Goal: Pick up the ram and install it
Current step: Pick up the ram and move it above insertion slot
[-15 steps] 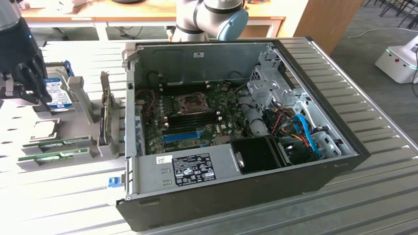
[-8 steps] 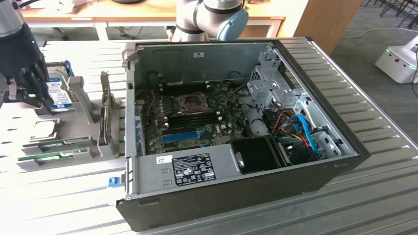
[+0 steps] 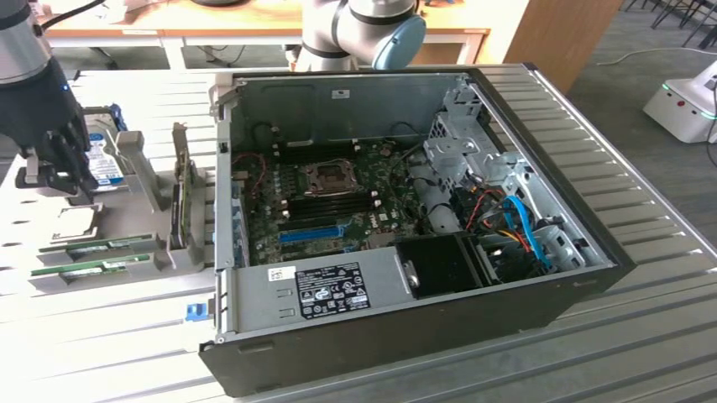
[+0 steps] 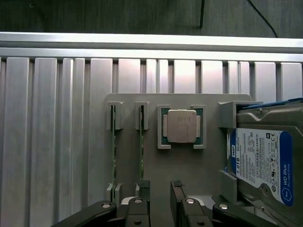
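Observation:
Two green ram sticks (image 3: 107, 245) (image 3: 87, 269) stand on edge in the grey holder tray (image 3: 67, 281) at the exterior view's left. In the wrist view they are thin green strips (image 4: 113, 146) (image 4: 141, 146) in side-by-side slots. My gripper (image 3: 56, 175) hangs above the tray, over its far part and apart from the sticks. Its fingers are open (image 4: 161, 191) with nothing between them. One fingertip (image 4: 144, 188) lies close to the end of the stick nearer the processor. The motherboard (image 3: 336, 197) lies exposed inside the open computer case (image 3: 505, 294).
A silver hard drive with a blue label (image 4: 262, 161) (image 3: 107, 168) stands in the tray beside a square processor chip (image 4: 182, 125). Upright grey holders (image 3: 185, 201) stand on the tray's side toward the case. The ribbed metal table (image 3: 661, 336) extends around. A white machine (image 3: 686, 99) stands at far right.

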